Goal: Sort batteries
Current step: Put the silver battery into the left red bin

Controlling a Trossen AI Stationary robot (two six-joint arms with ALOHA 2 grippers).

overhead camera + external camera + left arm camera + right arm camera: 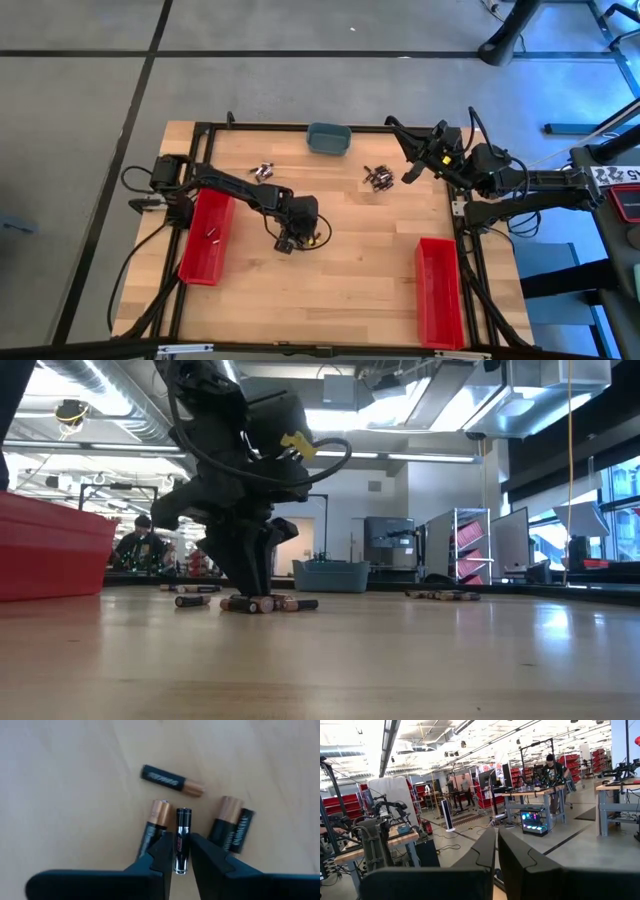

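Observation:
Under my left gripper [286, 243] [182, 855], near the table's middle, several batteries lie flat on the wood. A slim black battery [182, 845] sits between the fingertips. A thicker copper-topped battery [154, 827] lies beside it, two more batteries [232, 825] on the other side, and a black one [172, 780] beyond. Two more battery heaps [262, 172] [378, 178] lie toward the far edge. My right gripper [410, 175] [496, 855] is raised at the far right, shut, with nothing in it. My left gripper has the slim black battery's two long sides [182, 862] between its two fingers, at the end nearer the wrist. The fingers [161, 851] come steeply from above and run along the battery. It lies flat on the table among the others [265, 603].
One red bin [207, 237] stands at the left with two batteries in it, another red bin [438, 290] at the near right. A grey-blue dish [328, 138] sits at the far edge. Bare wood lies between the bins.

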